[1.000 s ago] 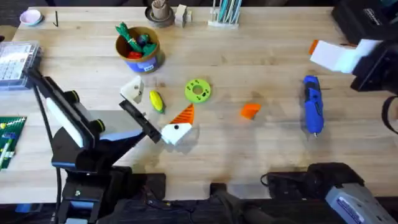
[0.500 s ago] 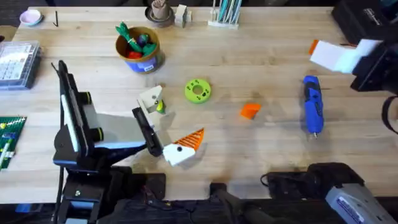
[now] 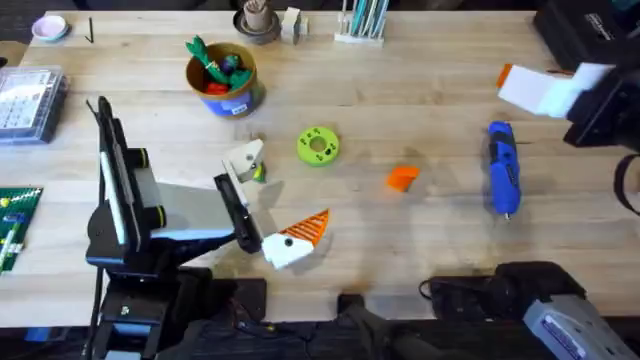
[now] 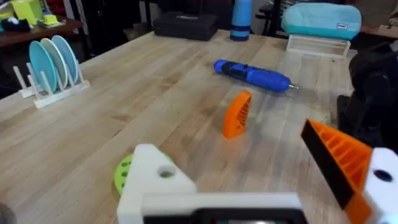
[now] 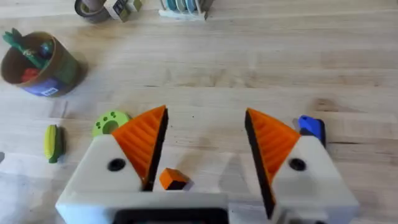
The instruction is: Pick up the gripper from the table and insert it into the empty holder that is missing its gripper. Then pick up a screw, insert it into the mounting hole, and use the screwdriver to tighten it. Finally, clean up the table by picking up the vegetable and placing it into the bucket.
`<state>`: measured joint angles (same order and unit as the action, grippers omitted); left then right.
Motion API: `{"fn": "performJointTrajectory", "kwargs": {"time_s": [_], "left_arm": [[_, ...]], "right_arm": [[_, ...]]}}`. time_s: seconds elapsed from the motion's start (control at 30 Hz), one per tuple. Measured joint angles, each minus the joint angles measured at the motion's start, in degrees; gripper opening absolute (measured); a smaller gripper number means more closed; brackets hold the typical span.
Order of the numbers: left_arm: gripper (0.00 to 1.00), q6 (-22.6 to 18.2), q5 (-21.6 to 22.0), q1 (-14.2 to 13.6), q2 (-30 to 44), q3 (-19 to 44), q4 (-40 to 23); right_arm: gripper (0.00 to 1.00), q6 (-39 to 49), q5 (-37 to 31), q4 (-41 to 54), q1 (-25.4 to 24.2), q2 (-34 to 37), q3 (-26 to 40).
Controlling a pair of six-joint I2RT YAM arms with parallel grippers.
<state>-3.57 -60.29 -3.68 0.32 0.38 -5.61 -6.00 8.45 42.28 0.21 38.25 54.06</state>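
1. The left arm has swung round in the last second and now holds steady. The left gripper is spread wide and empty, facing the orange wedge.
2. Its plain white holder now sits right over the yellow vegetable, half hiding it. The other finger carries its orange pad.
3. That looks like lining up for the insertion. The wedge lies loose on the worktop, untouched, between the green disc and the blue screwdriver.
4. The right gripper hangs at the far right, pads spread, holding nothing.
5. The bucket stands well back, already holding red and green toys. Nothing blocks the wedge.
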Motion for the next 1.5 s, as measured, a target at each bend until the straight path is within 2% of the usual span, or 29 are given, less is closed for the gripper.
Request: {"fn": "performJointTrajectory", "kwargs": {"time_s": [0.3, 0.47, 0.57, 0.7, 0.87, 1.07, 1.3, 1.5], "left_arm": [[0.993, 0.0, 0.0, 0.0, 0.0, 0.0, 0.0], [0.993, 0.0, 0.0, 0.0, 0.0, 0.0, 0.0], [0.993, 0.0, 0.0, 0.0, 0.0, 0.0, 0.0], [0.993, 0.0, 0.0, 0.0, 0.0, 0.0, 0.0], [0.993, 0.0, 0.0, 0.0, 0.0, 0.0, 0.0], [0.993, 0.0, 0.0, 0.0, 0.0, 0.0, 0.0], [0.993, 0.0, 0.0, 0.0, 0.0, 0.0, 0.0], [0.992, 0.0, 0.0, 0.0, 0.0, 0.0, 0.0]], "right_arm": [[0.785, -1.3, 0.4, 0.2, 0.0, 0.0, 0.0], [0.786, -1.6, 4.9, 5.2, 0.7, 0.7, 0.3], [0.787, 0.0, 6.4, 11.2, 3.3, 3.3, 0.3], [0.785, 4.2, 5.5, 15.8, 9.6, 7.4, 0.3], [0.789, 10.3, 1.7, 16.5, 17.5, 10.1, 0.3], [0.789, 18.5, -3.1, 16.4, 24.4, 14.0, 0.3], [0.789, 22.5, -4.9, 16.4, 25.9, 19.2, 0.3], [0.789, 27.5, -5.5, 16.2, 26.2, 27.7, 0.3]]}}
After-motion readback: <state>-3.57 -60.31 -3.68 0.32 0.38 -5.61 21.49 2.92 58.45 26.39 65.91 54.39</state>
